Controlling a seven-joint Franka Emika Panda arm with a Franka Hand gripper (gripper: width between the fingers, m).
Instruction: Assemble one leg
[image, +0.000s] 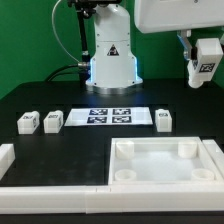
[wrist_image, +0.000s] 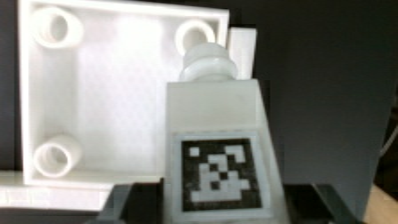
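Hand is clamped on one leg, holding it in the air well above the desk at the exterior view's right, tag face out. In the wrist view that leg stands upright between the fingers, with the white tray showing beyond it. Two spare legs sit on the desk at the exterior view's left of the marker board, and a third leg is just beside its right end.
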